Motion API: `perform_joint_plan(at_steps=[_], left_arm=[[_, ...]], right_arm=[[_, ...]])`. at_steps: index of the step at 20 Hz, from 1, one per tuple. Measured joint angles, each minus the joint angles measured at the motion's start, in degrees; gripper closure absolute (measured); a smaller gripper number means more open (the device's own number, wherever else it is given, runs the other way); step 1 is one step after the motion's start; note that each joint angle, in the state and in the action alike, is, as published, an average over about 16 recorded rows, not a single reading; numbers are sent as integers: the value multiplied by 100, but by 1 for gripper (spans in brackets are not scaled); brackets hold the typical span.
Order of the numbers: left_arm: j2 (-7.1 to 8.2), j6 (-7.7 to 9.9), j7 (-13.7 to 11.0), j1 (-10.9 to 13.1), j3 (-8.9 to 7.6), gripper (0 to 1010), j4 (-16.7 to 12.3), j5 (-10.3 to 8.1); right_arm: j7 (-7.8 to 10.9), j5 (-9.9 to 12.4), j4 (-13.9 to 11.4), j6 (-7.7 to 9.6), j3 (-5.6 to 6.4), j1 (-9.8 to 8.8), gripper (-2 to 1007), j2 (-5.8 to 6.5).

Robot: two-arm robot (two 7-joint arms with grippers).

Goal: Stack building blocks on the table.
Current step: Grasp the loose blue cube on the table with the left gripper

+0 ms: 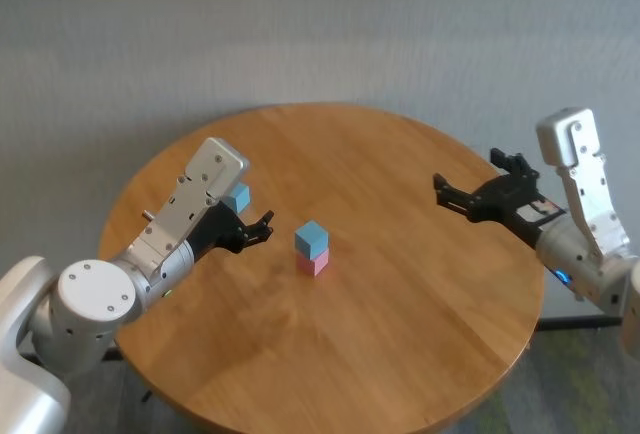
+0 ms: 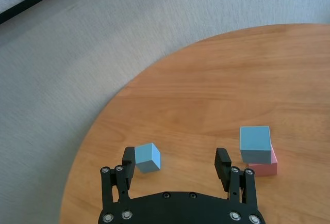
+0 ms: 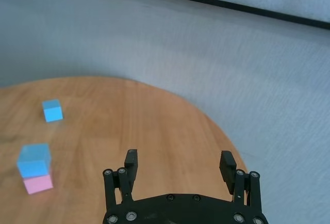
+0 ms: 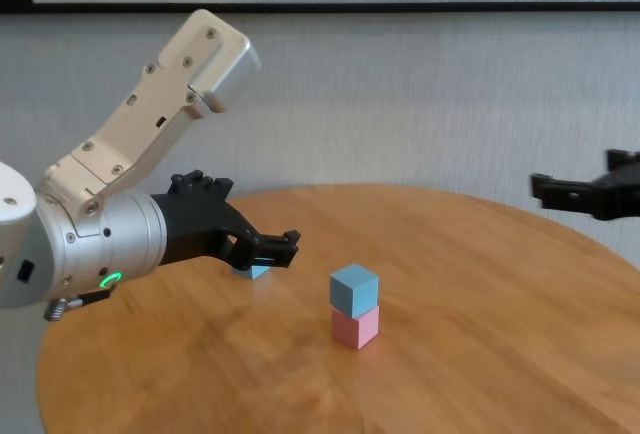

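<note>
- Three blocks on the worktop point(image 1: 420, 304): blue block point(image 1: 311, 238) sits atop pink block point(image 1: 313, 261) near the centre, slightly twisted vs. the pink; loose blue block point(image 2: 147, 157) lies apart, toward my left side.
- My left gripper point(image 2: 178, 167) hovers low w/ fingers spread wide, nothing pinched; the loose block is below and beyond the fingertips, not centred btwn them.
- My right gripper point(image 1: 470, 197) hangs above the worktop's right side, well apart from the stack, fingers spread, empty.
- Handling, my guess: small matte cubes, prob. light & stiff, not slippery; flat faces suit a pinch. Take the loose one on two opposite side faces, mid-height, leaving top & bottom free for placing.
- It sits at an angle to my fingers, so I'd square up first or it may skid.
- Stack looks light enough to topple on a nudge.
- Containers: none in view.
</note>
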Motion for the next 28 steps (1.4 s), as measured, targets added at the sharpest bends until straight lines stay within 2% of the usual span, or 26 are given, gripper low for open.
perform_joint_plan(at_steps=[7, 17, 22, 28], left_arm=[[46, -71, -129, -75, -97, 9, 95, -35], [72, -306, -386, -304, -470, 9, 550, -267], [-45, -413, -419, -464, -595, 9, 857, -402], [-266, -434, -393, -671, -593, 9, 1184, -485]], right_arm=[[-84, -61, -29, -125, 106, -117, 0, 141], [-74, -54, -10, -94, 94, -99, 0, 116], [-69, -42, -4, -71, 87, -87, 0, 102], [-65, -34, 1, -55, 83, -80, 0, 93]])
